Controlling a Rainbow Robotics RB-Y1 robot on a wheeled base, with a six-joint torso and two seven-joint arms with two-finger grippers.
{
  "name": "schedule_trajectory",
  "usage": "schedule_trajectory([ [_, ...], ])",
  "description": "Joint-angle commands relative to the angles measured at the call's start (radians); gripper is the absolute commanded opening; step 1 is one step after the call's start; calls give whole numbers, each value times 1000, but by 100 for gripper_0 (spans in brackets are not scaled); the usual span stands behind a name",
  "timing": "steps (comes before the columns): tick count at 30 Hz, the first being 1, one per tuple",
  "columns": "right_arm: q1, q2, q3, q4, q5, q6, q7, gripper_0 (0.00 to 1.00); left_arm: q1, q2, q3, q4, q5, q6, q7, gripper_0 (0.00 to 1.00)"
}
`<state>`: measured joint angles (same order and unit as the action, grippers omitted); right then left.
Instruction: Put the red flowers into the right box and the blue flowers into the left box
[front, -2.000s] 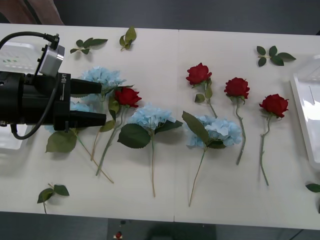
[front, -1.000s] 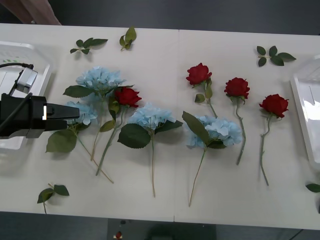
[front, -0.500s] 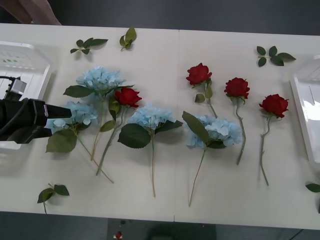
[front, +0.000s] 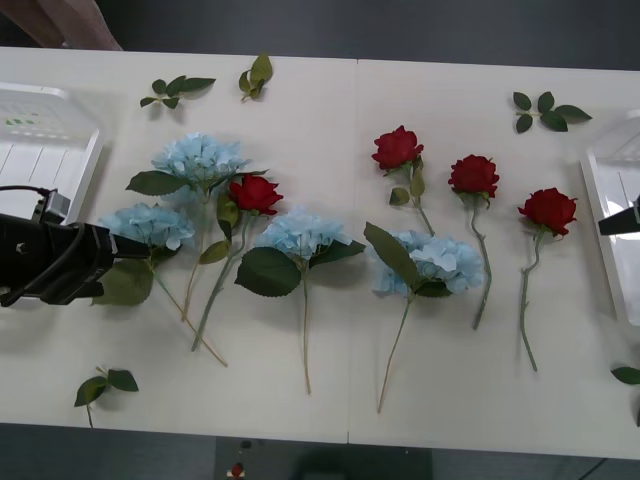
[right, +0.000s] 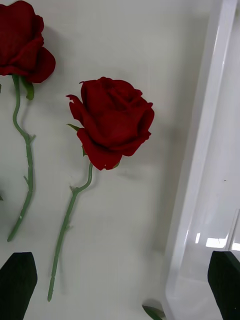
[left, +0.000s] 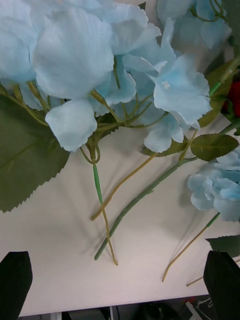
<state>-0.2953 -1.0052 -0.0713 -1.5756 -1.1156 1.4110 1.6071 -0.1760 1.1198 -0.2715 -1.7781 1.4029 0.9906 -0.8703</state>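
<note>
Four red flowers lie on the white table: one (front: 255, 193) among the blue ones at left, three (front: 397, 148) (front: 473, 175) (front: 547, 210) at right. Blue flowers (front: 200, 157) (front: 150, 225) (front: 300, 233) (front: 435, 262) spread across the left and middle. The left box (front: 40, 140) sits at the far left, the right box (front: 612, 190) at the far right. My left gripper (front: 118, 260) is open beside the leftmost blue flower (left: 75, 60). At the right edge my right gripper (front: 620, 222) is open over the rightmost rose (right: 112, 120) and the box rim (right: 200, 150).
Loose green leaf sprigs lie at the back (front: 175, 90) (front: 255, 73) (front: 548, 110), at the front left (front: 105, 385) and at the front right (front: 627, 375). The table's front edge runs just below the stems.
The left arm has drawn back to the left and toward the front edge, down to the leftmost blue flower, uncovering the left box. The right gripper's tip has come into view at the right edge.
</note>
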Motion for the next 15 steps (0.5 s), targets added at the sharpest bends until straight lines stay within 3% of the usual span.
schedule_trajectory([
  [1, -90, -24, 91, -26, 76, 0, -200, 100, -60, -23, -20, 40, -30, -1, 5, 100],
  [7, -131, 37, 171, 22, 166, 0, -368, 100, -145, -41, -110, 111, -81, -3, 2, 100],
  [15, -131, 148, 173, 78, 270, 11, -389, 100, -232, -48, -244, 140, -202, -3, 10, 100],
])
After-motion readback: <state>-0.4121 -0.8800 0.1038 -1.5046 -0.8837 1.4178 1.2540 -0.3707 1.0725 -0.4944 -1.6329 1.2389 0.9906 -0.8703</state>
